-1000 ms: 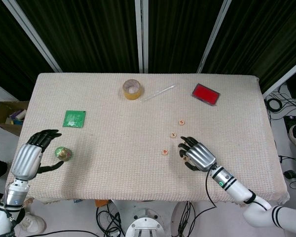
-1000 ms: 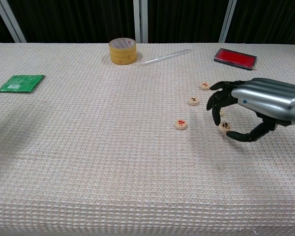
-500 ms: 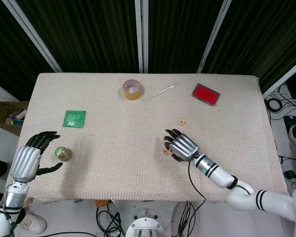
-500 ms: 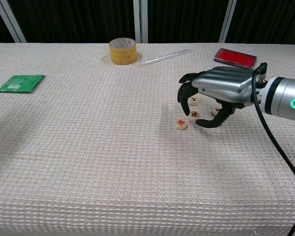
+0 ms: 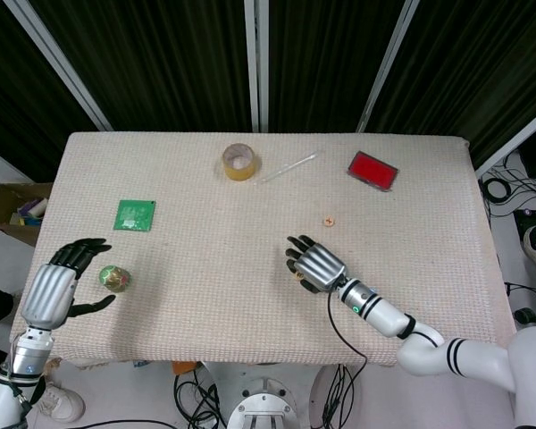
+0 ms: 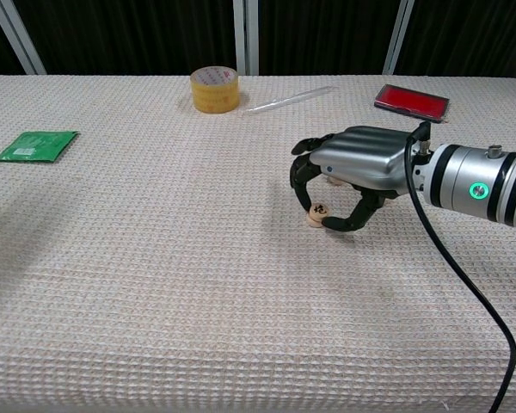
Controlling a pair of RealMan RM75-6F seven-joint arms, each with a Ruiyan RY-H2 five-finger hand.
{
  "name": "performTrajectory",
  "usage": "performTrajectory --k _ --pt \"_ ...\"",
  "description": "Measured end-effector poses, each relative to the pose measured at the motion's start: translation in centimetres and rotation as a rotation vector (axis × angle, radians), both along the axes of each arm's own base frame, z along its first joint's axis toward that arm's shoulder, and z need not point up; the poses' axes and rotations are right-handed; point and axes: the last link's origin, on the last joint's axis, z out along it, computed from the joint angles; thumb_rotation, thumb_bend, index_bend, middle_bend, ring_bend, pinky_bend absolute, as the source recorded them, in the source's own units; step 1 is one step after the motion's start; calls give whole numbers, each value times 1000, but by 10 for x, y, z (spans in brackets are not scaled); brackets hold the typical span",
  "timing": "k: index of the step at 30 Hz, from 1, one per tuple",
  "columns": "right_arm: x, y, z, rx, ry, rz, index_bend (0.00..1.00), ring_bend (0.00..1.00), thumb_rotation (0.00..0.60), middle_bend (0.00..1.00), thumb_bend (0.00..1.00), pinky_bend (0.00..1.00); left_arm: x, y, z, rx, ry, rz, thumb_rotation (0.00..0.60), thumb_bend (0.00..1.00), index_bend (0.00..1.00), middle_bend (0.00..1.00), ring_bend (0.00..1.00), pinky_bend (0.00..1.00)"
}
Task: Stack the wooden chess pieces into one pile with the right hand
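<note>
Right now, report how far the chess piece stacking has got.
Done: nothing clearly stacked that I can confirm. In hand: the right hand pinches one chess piece directly above another piece on the table, seemingly setting it on top. Left: a lone piece lies farther back, apart from the hand; any other pieces are hidden beneath it. The left hand waits open beside a green ball.

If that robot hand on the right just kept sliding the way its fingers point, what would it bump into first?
The right robot hand points toward the table's far left. Apart from the wooden chess pieces already at its fingertips, bare cloth lies ahead. The tape roll seems nearest that line, though probably to one side; depth is uncertain.
</note>
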Motion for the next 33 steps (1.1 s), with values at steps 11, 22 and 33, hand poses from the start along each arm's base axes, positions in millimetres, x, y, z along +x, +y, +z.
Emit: performTrajectory --k 11,22,33 --pt "2 -1 -1 -5 3 6 468 41 600 246 347 154 -1 1 -1 -5 -1 3 600 50 237 187 162 214" --pt "2 0 -4 1 7 3 416 40 600 241 345 146 -1 1 -2 -14 -3 6 600 50 237 187 162 214" --pt "1 3 0 -18 20 19 356 33 600 223 325 139 -2 1 -1 -14 -3 7 600 51 237 185 162 214"
